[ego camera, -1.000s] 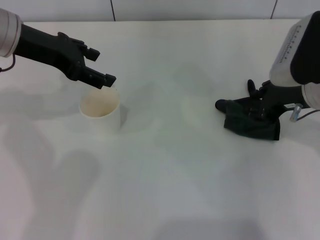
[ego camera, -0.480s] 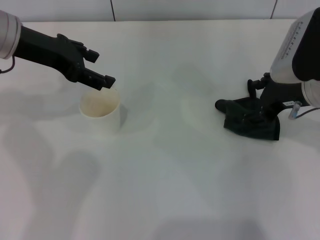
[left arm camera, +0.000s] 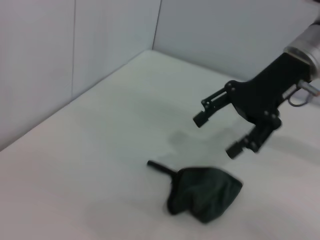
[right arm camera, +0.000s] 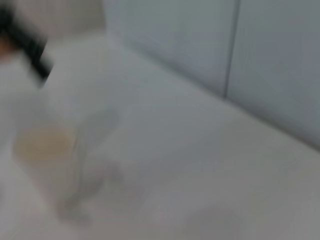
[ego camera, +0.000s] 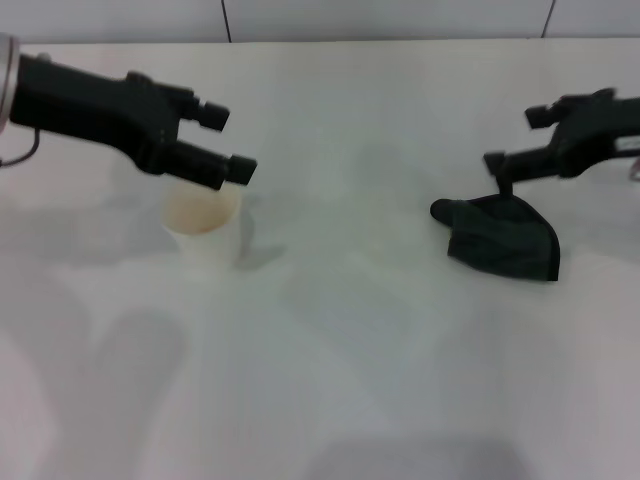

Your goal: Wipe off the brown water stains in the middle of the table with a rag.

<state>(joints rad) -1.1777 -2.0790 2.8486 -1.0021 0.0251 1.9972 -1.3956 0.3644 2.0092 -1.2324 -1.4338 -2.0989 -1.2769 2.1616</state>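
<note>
The dark green-black rag (ego camera: 505, 238) lies crumpled on the right side of the white table (ego camera: 330, 340). My right gripper (ego camera: 519, 137) hangs open just above and behind the rag, holding nothing; the left wrist view shows the right gripper (left arm camera: 216, 135) clear of the rag (left arm camera: 205, 197). My left gripper (ego camera: 230, 142) is open over the far rim of a white paper cup (ego camera: 205, 222) that has brownish liquid inside. No brown water stains show on the tabletop in any view.
The paper cup (right arm camera: 45, 150) also appears blurred in the right wrist view, with a dark left gripper finger (right arm camera: 30, 45) above it. A grey wall runs along the table's far edge.
My right gripper has lifted off the rag and now hangs open above it; the rag stays put. The left gripper has risen a little and shifted right over the cup.
</note>
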